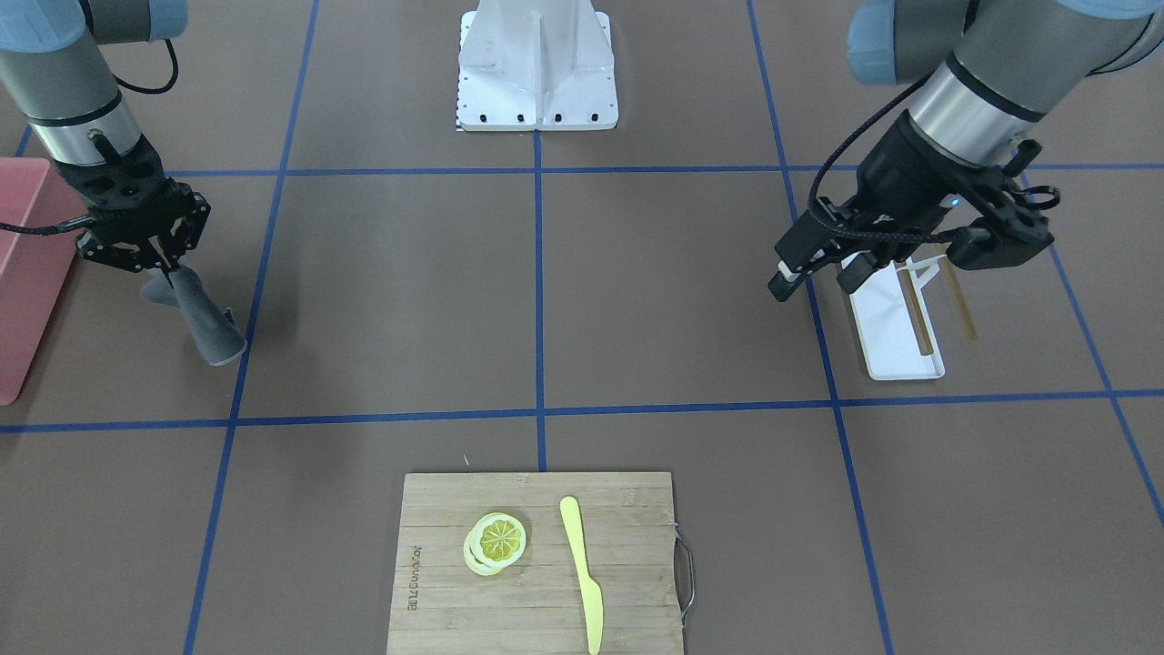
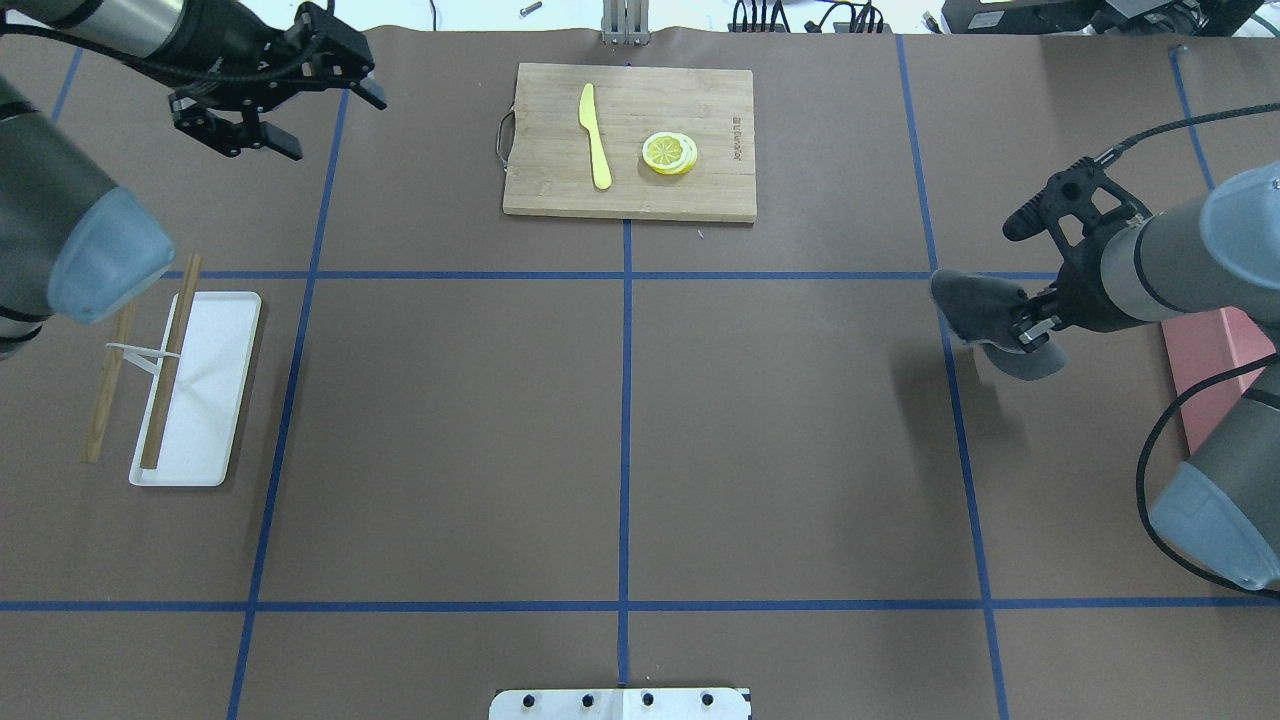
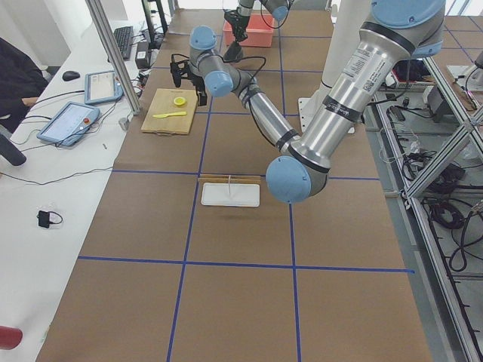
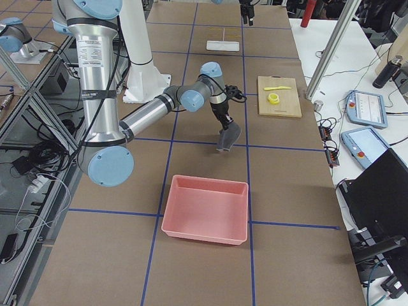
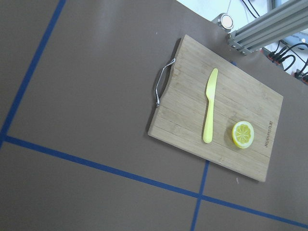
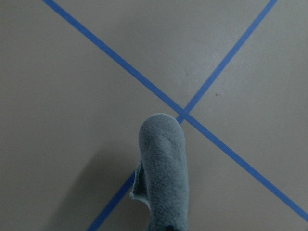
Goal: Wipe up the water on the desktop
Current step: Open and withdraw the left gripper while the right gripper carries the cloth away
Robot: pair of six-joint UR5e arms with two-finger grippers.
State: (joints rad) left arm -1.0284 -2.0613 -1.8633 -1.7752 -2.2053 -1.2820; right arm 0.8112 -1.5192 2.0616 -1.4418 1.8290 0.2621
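The desktop [image 2: 780, 420] is a brown surface with blue tape lines; no water shows on it. My right gripper [image 2: 1030, 335] is shut on a grey cloth [image 2: 975, 305], which hangs from it over a tape crossing on the robot's right. In the front view the right gripper [image 1: 150, 250] holds the cloth [image 1: 200, 318] by its top. The cloth also shows in the right wrist view [image 6: 163, 168], with its shadow on the desktop beside it. I cannot tell whether its lower end touches. My left gripper [image 2: 330, 125] is open and empty, high over the far left.
A bamboo cutting board [image 2: 560, 190] with a yellow knife [image 2: 595, 135] and lemon slices [image 2: 670, 153] lies at the far middle. A white tray [image 2: 215, 380] with chopsticks sits on the left. A pink bin [image 2: 1210, 360] stands at the right edge.
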